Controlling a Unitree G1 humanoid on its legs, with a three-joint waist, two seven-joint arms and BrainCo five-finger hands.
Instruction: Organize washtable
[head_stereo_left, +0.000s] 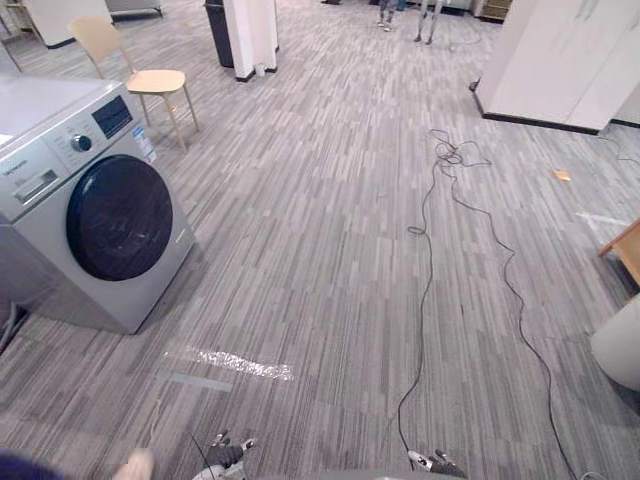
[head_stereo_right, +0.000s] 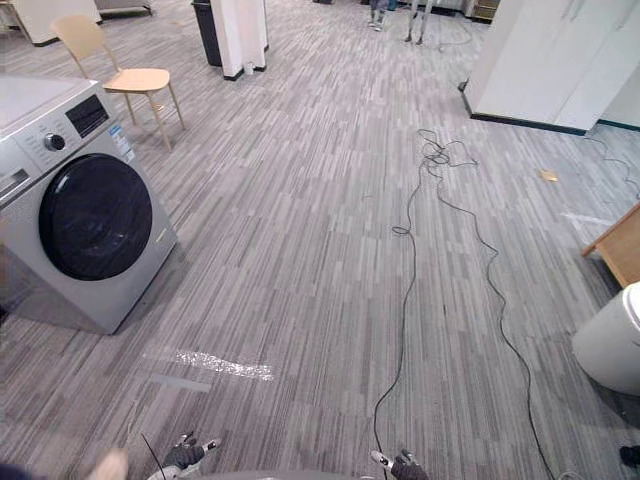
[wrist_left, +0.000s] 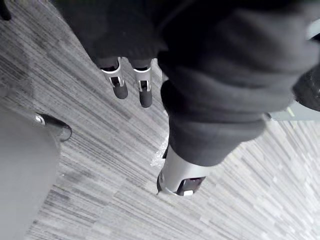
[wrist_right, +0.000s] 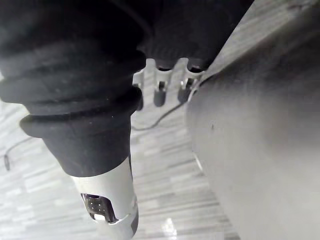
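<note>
My left hand (head_stereo_left: 225, 455) hangs low at the bottom edge of the eye views, over grey striped carpet. In the left wrist view its fingers (wrist_left: 120, 89) and thumb (wrist_left: 180, 176) are relaxed and hold nothing. My right hand (head_stereo_left: 440, 463) hangs the same way at the bottom right. Its fingers (wrist_right: 160, 94) are straight and its thumb (wrist_right: 107, 205) is apart from them, with nothing between. A silver washing machine (head_stereo_left: 90, 215) with a dark round door stands on the left.
A wooden chair (head_stereo_left: 150, 82) stands behind the washing machine, a white pillar (head_stereo_left: 250, 38) past it. White cabinets (head_stereo_left: 560, 60) fill the far right. A wooden table corner (head_stereo_left: 625, 248) and a white bin (head_stereo_left: 620, 345) sit at the right edge. A person's legs (head_stereo_left: 428, 20) stand far off.
</note>
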